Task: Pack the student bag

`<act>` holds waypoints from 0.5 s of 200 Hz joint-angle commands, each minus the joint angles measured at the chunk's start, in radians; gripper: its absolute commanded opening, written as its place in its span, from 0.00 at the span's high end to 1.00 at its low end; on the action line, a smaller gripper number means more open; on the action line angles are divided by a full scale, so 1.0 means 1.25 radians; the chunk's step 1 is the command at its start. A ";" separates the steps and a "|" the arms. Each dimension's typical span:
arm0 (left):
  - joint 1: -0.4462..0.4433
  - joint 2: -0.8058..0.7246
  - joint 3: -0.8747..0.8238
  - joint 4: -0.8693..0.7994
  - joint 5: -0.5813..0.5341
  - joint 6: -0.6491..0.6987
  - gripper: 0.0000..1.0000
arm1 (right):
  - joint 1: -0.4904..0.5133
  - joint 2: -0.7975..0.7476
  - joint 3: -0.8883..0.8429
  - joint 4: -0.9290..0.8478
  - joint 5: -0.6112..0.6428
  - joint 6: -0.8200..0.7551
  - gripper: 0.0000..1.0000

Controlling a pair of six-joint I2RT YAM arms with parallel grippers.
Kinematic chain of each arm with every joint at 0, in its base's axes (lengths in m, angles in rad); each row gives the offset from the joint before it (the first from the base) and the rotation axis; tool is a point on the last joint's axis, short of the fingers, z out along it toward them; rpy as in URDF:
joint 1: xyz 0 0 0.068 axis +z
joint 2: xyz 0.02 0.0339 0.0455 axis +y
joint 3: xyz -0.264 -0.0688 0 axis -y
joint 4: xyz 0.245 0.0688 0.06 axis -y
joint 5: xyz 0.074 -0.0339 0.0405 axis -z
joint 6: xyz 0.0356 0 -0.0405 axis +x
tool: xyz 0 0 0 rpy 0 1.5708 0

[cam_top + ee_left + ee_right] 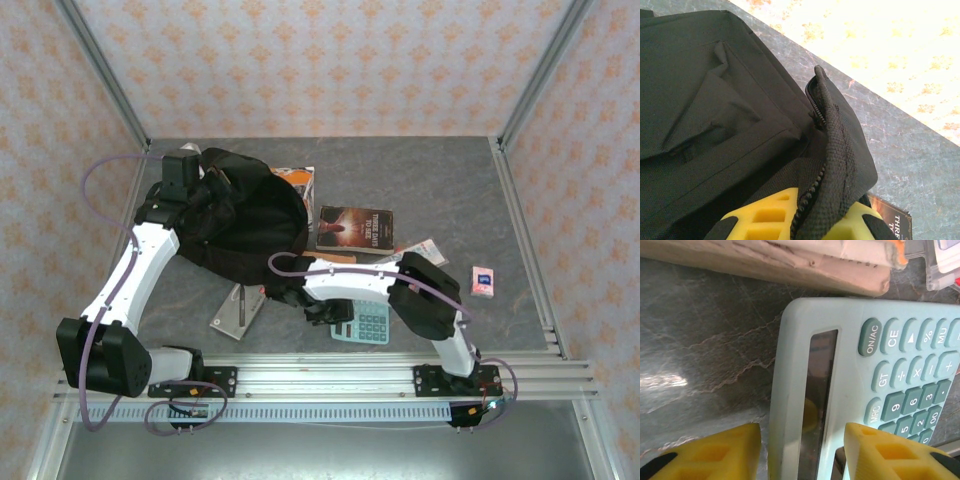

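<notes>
Your student bag [248, 215], black woven fabric with a rounded top, lies at the far left of the grey marbled worktop [450, 180]. Your left pincer [810, 222] is clenched on its zipper edge. Your right pincer [802, 455] stands parted over the pale green plastic calculator [845, 370], one yellow finger [715, 455] just beside its rounded rim.

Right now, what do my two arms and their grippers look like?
The left arm and right arm have white links between bulky black joint housings, each trailed by a thin lilac cable. The left gripper and right gripper carry yellow fingers with cut-out pockets and black trim.
</notes>
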 commanded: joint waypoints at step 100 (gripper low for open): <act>-0.004 -0.022 -0.005 0.028 -0.016 -0.009 1.00 | 0.005 0.011 0.035 -0.082 0.072 0.008 0.86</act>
